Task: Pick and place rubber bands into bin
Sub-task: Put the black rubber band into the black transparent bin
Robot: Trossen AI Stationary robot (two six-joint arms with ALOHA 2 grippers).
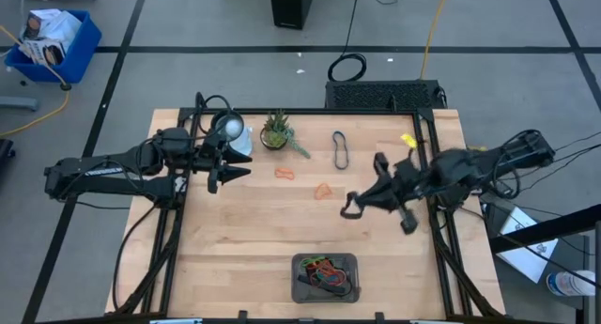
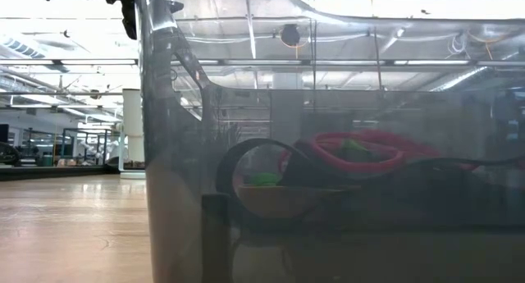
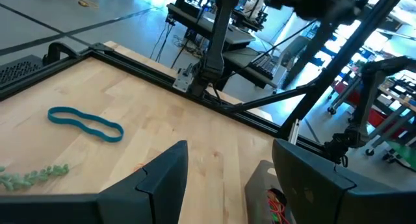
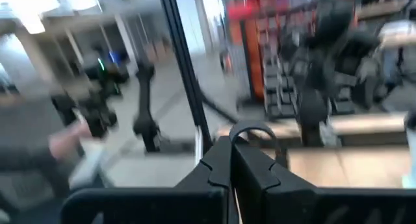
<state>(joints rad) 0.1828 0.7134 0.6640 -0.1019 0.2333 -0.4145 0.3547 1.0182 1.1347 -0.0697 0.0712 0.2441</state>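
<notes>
Pale wooden tabletop (image 1: pixel 235 239) inside a black frame, grey workshop floor all round. At far left, left gripper (image 1: pixel 237 173) parked over the table's left-rear part, fingers (image 3: pixel 162 175) partly open with nothing between them; likely just waiting out of the way. Just beside it, a small potted plant (image 1: pixel 276 131). Further along, loose rubber bands left to collect: two orange ones (image 1: pixel 285 174) near mid-table and a dark blue-green loop (image 1: pixel 340 149) behind them. Low at front centre, bin (image 1: pixel 325 277) already holding a tangle of red, green and black bands, set within reach of both arms. To the right, right gripper (image 1: pixel 349 208) raised above the table, between the stray bands and the bin, fingers (image 4: pixel 218 165) pressed fully together. Seemingly pinching a black band (image 4: pixel 253 131), a thin arc poking up past the tips, though blur leaves that uncertain.
</notes>
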